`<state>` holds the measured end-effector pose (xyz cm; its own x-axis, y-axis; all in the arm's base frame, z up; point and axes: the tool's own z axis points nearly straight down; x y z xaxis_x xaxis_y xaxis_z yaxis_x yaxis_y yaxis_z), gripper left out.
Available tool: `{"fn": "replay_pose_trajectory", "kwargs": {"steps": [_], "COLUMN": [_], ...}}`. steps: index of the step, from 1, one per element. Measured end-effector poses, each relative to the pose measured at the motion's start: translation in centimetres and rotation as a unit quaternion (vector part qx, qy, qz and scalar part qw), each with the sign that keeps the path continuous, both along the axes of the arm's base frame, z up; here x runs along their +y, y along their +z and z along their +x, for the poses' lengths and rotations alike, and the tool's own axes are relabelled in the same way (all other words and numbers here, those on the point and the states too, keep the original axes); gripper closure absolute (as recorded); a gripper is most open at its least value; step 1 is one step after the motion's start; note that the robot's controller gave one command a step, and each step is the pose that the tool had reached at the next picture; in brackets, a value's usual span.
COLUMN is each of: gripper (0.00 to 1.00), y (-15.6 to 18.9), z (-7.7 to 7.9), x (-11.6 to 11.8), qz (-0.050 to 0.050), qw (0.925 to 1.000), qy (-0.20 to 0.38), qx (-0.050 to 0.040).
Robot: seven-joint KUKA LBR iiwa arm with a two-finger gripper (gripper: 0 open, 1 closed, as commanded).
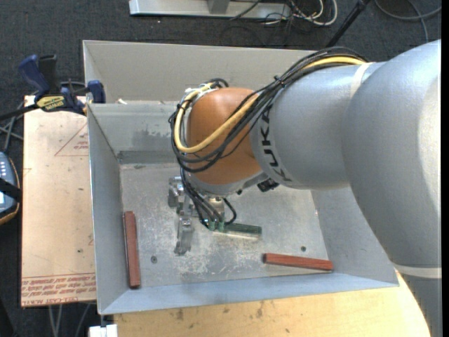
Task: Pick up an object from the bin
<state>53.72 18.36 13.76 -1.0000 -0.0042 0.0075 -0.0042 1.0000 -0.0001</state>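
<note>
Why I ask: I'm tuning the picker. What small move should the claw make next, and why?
Probably shift toward the view's right: the claw is low over bare bin floor, the green-and-beige strip lies just beside it; the left stick and right stick lie farther off.

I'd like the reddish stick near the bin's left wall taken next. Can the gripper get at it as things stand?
Probably yes. The reddish stick lies flat and alone, with nothing on it, and the gripper hangs a little way beside it. The left wall close by may crowd the approach.
</note>
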Motion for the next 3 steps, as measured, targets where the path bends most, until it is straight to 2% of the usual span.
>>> {"fn": "replay_pose_trajectory", "kwargs": {"steps": [1,2,3], "gripper": [0.00,0.00,0.00], "y": [0.5,-1.7,-5.0], "z": [0.2,-0.6,-1.5], "x": [-0.1,-3.5,-6.0], "qz": [0.001,0.002,0.001], "qw": [1.0000,0.9993,0.9910], "qy": [-0.002,0.037,0.134], "qx": [-0.0036,-0.0052,-0.0044]}}
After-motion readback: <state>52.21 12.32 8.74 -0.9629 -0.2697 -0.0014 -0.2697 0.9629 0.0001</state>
